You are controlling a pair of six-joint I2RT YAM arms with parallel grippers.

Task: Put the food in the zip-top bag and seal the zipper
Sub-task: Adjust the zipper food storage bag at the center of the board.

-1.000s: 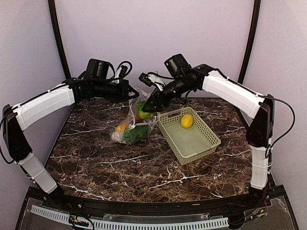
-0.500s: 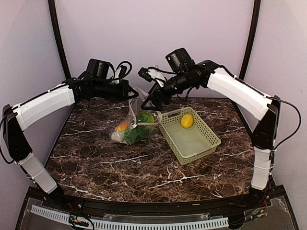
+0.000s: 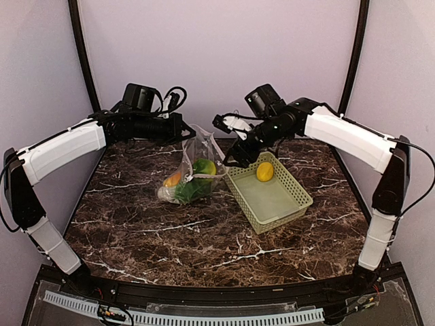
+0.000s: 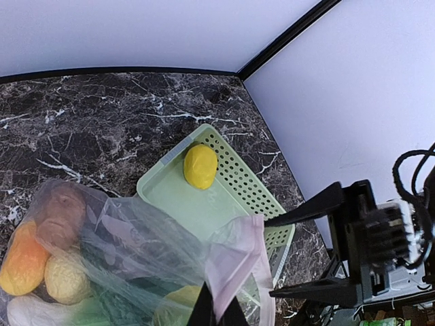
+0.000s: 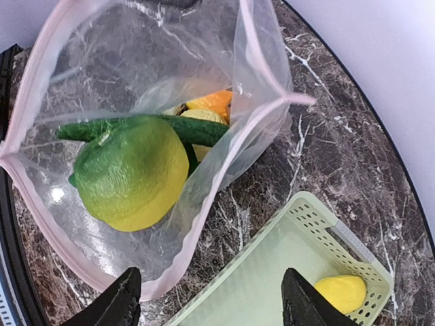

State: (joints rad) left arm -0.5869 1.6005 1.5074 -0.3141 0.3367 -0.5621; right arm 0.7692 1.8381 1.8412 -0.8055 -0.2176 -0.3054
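The clear zip-top bag [image 3: 192, 173] stands on the table, its mouth held up by my left gripper [image 3: 192, 133], which is shut on the pink zipper strip [image 4: 234, 261]. Inside the bag lie a green-yellow piece [image 5: 129, 173], an orange-yellow piece [image 4: 24, 261], a red-brown piece [image 4: 61, 217], a pale yellow piece [image 4: 64, 278] and dark green produce [image 5: 197, 129]. The bag's mouth [image 5: 204, 197] is wide open. My right gripper [image 3: 224, 141] is open and empty, between the bag and the basket. The yellow lemon [image 3: 265, 171] lies in the basket, and also shows in the right wrist view [image 5: 343, 292].
The light green lattice basket [image 3: 299, 204] sits right of the bag, its near corner close to the bag's mouth. In the left wrist view the basket [image 4: 224, 204] and my right gripper's open fingers [image 4: 306, 207] show. The table's back wall is close behind both grippers.
My right gripper let go of the green-yellow piece, which dropped into the bag. The gripper then drew back to the right, toward the basket, open. The left arm has not moved.
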